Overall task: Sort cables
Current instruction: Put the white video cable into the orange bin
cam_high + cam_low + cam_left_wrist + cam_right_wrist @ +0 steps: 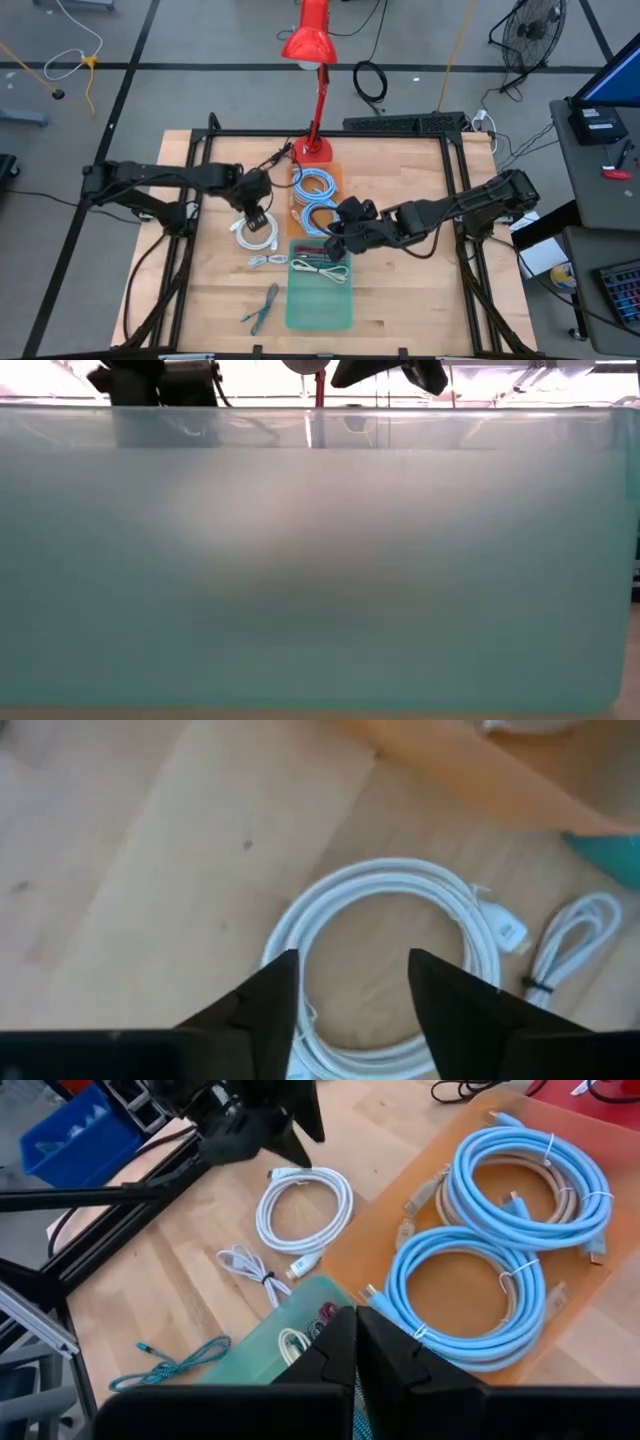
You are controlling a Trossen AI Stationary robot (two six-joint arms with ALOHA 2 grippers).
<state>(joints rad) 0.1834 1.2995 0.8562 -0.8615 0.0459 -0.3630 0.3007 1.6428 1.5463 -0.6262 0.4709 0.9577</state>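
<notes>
White coil lies flat on desk under left gripper, fingers apart, nothing held; right gripper at 3 o'clock, pinched together.

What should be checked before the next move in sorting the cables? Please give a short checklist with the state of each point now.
1. Left gripper open and empty: ok; its fingers stand apart above the white coil.
2. White coil flat on the table, outside both trays: ok.
3. Right gripper shut, holding nothing visible: ok.
4. Light-blue coils lie on the orange tray: ok.
5. Green tray has free room: ok.
6. Small white bundle and teal cable not yet sorted: not ok.
</notes>
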